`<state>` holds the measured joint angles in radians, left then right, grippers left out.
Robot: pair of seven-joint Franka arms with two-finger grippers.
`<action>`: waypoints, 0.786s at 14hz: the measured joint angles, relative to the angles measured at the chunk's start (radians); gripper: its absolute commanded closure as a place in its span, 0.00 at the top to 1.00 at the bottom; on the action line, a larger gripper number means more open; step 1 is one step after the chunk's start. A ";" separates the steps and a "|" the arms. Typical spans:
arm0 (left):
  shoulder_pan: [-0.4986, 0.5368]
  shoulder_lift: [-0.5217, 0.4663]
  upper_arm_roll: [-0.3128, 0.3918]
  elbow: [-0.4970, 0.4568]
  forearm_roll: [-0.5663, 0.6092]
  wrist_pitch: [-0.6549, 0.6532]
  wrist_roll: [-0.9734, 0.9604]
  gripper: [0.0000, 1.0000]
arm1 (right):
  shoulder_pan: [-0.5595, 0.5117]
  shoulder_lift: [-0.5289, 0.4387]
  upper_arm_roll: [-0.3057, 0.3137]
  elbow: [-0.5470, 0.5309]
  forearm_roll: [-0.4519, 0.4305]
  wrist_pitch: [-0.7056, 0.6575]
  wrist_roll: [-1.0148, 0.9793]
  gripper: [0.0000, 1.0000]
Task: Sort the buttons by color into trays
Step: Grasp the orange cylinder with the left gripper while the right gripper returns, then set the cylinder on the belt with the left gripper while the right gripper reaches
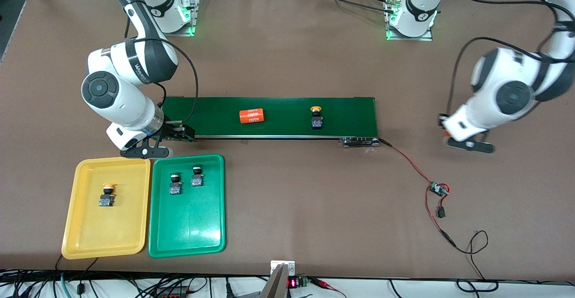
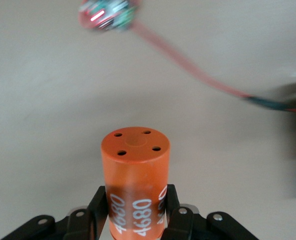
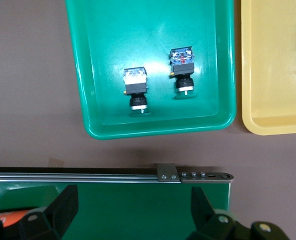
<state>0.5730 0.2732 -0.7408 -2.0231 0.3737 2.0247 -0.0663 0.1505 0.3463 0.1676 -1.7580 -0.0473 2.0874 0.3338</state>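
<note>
I am watching the left hand [image 2: 136, 220] hanging over bare brown surface [image 1: 287, 64] off the left arm's end of the conveyor belt [image 1: 269, 117], and it is gripping an orange cylinder [image 2: 135, 180] with white print between its fingers [image 2: 99, 207]. In the left wrist view the cylinder is standing up out of the hand, with a small circuit board [image 1: 438, 189] and its red wire [image 1: 406, 158] lying on the surface below.

The right hand [image 3: 133, 220] is hovering over the right arm's end of the belt, just beside the edges of the two trays, and its fingers [image 3: 63, 207] are standing wide apart with nothing between them.

On the belt a second orange cylinder [image 1: 251, 116] is lying on its side, and a yellow-capped button [image 1: 316, 118] is sitting toward the left arm's end of the belt, well apart from that cylinder.

The yellow tray [image 1: 76, 235] and the green tray [image 1: 188, 239] are lying side by side, nearer the front camera than the belt, with the yellow one toward the right arm's end. A second yellow button [image 1: 107, 195] is resting in the yellow tray, in the half closer to the belt. Two green buttons [image 1: 175, 184] [image 1: 196, 176] are sitting close together in the green tray, also in the half toward the belt.
</note>
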 measured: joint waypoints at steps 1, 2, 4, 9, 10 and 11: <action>-0.039 -0.008 -0.018 -0.001 -0.002 0.000 0.006 0.00 | 0.007 0.000 0.000 0.000 0.002 0.000 0.010 1.00; -0.079 -0.011 -0.034 -0.002 -0.003 -0.001 0.023 0.00 | 0.021 0.000 0.001 0.000 0.004 0.002 0.043 1.00; -0.152 -0.009 -0.051 -0.005 -0.003 0.000 0.088 0.00 | 0.080 0.000 0.005 0.000 0.005 0.013 0.161 1.00; -0.302 0.038 -0.054 -0.013 -0.003 0.030 0.265 0.00 | 0.271 0.000 0.009 0.000 0.005 0.039 0.387 1.00; -0.331 0.061 -0.054 -0.014 0.001 0.034 0.294 0.00 | 0.281 0.000 0.009 0.000 0.005 0.039 0.395 1.00; -0.354 0.081 -0.053 -0.014 0.015 0.036 0.316 0.00 | 0.282 0.000 0.008 0.000 0.005 0.040 0.396 1.00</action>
<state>0.2193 0.3546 -0.7942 -2.0374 0.3888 2.0609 0.2502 0.4328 0.3462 0.1758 -1.7583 -0.0421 2.1271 0.7299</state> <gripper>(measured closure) 0.498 0.000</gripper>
